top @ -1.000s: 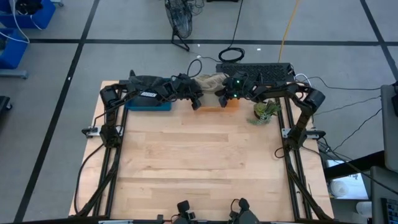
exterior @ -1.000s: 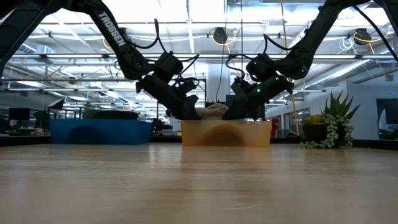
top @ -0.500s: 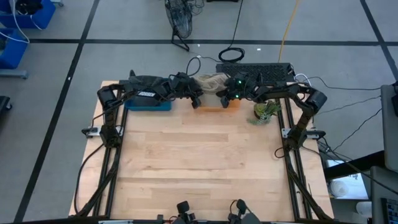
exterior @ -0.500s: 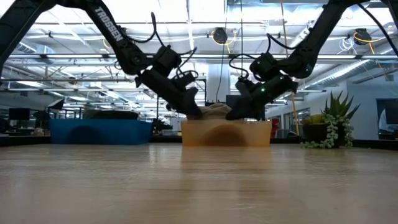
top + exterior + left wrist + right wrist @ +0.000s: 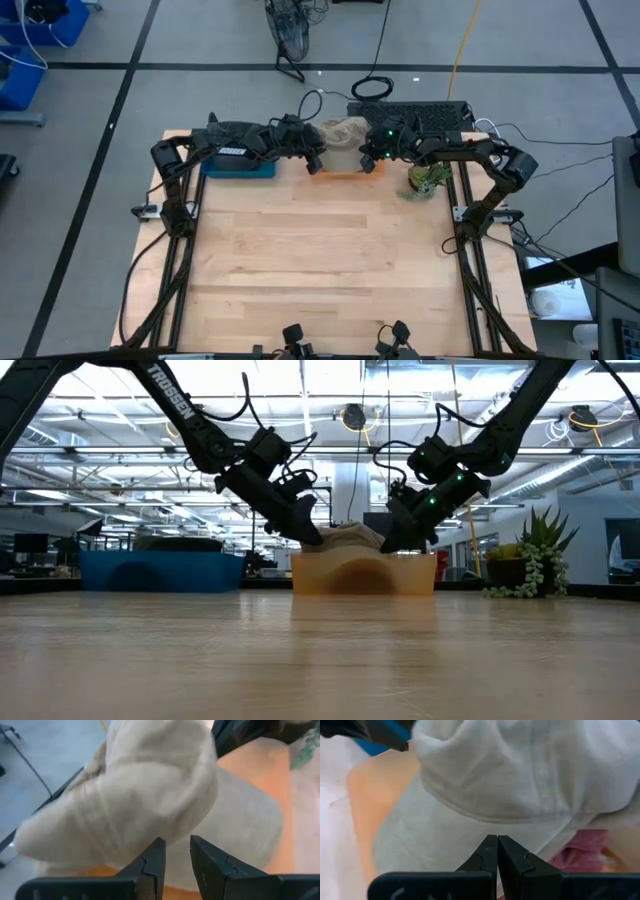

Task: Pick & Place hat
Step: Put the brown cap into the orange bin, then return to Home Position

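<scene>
The left gripper (image 5: pixel 308 532) and right gripper (image 5: pixel 388 540) are both empty, on opposite sides of the beige hat (image 5: pixel 350 536) in the orange bin (image 5: pixel 364 574), the right's fingers pressed together on nothing. Compared with a second ago, the grippers sit higher over the bin. Left of the bin stands a blue bin (image 5: pixel 160 571); right of it, a potted plant (image 5: pixel 530 557).

"TROSSEN" — on left arm (image 5: pixel 170 395) (white lettering)
</scene>
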Controlling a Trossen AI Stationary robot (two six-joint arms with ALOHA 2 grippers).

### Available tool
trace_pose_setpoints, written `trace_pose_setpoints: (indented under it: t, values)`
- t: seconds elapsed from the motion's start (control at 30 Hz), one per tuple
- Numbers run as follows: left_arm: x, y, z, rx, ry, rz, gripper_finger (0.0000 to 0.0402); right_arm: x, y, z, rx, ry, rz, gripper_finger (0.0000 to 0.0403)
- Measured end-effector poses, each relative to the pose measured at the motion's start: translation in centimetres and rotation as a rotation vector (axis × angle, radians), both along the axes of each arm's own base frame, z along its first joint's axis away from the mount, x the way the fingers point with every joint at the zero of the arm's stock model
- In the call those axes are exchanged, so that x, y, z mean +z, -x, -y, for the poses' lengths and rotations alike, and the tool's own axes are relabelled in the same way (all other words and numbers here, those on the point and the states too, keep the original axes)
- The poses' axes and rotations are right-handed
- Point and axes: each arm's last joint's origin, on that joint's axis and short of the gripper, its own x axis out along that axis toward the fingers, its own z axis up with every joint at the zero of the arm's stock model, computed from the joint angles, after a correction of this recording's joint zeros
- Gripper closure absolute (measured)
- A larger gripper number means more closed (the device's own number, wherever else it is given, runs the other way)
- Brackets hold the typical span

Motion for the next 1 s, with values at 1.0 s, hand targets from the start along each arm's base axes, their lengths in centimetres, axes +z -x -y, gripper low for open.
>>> trace_pose_setpoints:
  t: [1.0]
  values:
    - [5.5, 2.0, 1.3, -0.001, -0.043, 0.029, 0.0309, 3.1, 1.6, -0.9, -0.006, 0.075, 0.015, 0.0403]
